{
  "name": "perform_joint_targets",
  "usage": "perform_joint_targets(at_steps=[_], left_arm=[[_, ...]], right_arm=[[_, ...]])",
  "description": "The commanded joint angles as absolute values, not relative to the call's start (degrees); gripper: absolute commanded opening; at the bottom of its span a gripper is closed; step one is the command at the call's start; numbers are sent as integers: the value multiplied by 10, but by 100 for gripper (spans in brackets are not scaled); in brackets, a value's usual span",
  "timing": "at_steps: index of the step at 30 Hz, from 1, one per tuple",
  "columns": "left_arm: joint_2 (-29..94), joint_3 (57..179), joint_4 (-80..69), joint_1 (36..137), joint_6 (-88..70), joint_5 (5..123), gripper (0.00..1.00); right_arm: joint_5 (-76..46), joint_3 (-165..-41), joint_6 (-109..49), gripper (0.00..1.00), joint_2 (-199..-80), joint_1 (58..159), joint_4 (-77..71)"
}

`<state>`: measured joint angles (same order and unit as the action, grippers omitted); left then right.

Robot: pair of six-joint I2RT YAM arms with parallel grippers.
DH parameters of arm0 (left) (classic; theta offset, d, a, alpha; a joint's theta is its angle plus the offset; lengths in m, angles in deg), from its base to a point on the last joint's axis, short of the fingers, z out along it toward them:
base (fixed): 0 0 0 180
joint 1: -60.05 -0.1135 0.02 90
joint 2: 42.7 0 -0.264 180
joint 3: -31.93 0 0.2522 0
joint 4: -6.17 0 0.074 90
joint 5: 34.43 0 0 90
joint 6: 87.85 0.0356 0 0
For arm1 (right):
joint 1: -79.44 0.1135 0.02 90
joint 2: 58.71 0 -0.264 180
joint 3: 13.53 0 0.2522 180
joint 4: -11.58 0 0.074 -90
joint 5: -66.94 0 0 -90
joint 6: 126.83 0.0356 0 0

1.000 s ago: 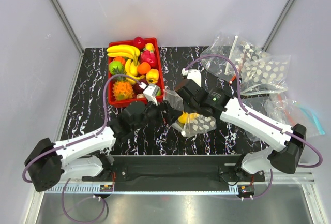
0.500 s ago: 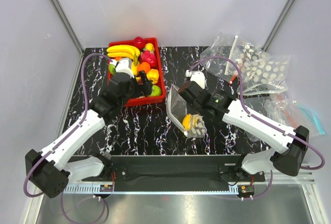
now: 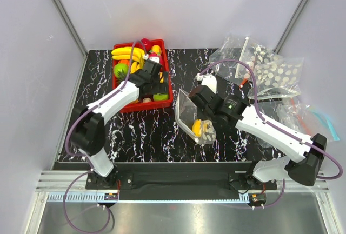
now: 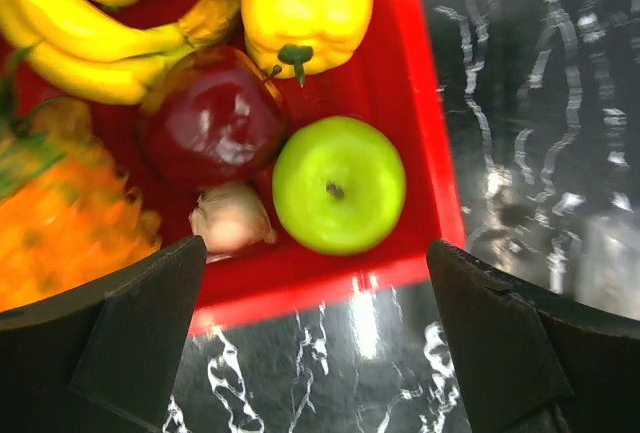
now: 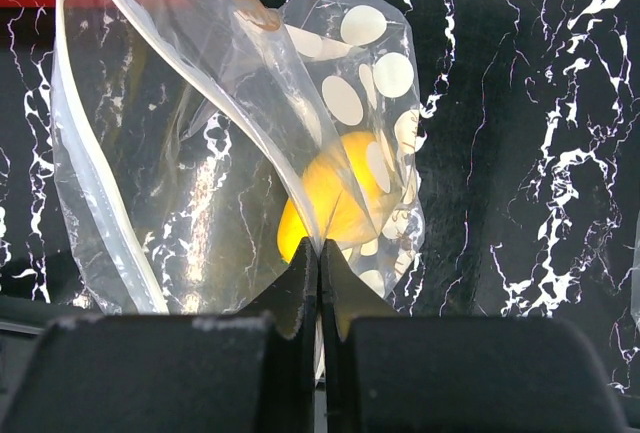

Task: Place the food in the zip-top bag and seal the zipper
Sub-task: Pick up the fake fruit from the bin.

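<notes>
**Left pincer over tray; right pincer holds bag**

We find the left gripper (image 4: 315,278) spread wide above the tray (image 4: 425,123), over the green apple (image 4: 338,185). A red apple (image 4: 205,128), garlic (image 4: 230,221) and a pepper (image 4: 300,3) crowd it, and the bananas (image 4: 70,43) lie beyond. The right gripper (image 5: 320,253) is clamped on the bag (image 5: 200,153), right of the tray, with a yellow fruit (image 5: 340,193) inside.

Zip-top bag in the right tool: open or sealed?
Open: the zip-top bag gapes, its zipper strip bowed away from the wall the right tool pinches; a yellow fruit sits inside.
</notes>
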<state>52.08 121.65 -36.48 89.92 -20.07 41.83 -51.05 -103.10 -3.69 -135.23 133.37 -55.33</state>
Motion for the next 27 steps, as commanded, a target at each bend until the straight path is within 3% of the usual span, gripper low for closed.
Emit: perform_joint_targets(at_steps=[1, 14, 17, 18, 19, 22, 27], left_arm=[[565, 1265, -387, 891, -181, 419, 99], [654, 1260, -351, 882, -194, 553, 98], [666, 1266, -350, 876, -193, 575, 79], [668, 1268, -350, 873, -193, 577, 63], [664, 1268, -350, 868, -192, 579, 60], [625, 1251, -341, 862, -186, 598, 54], [517, 1199, -304, 862, -185, 587, 54]], right_arm=[[-531, -1030, -27, 0, -1330, 1330, -556], [-530, -1013, -25, 0, -1317, 1330, -554], [-528, -1012, -23, 0, -1314, 1330, -554], [-528, -1011, -23, 0, -1312, 1330, -554], [-528, -1011, -23, 0, -1311, 1330, -554], [-529, -1009, -23, 0, -1310, 1330, -554], [-528, -1008, -24, 0, -1317, 1331, -550]])
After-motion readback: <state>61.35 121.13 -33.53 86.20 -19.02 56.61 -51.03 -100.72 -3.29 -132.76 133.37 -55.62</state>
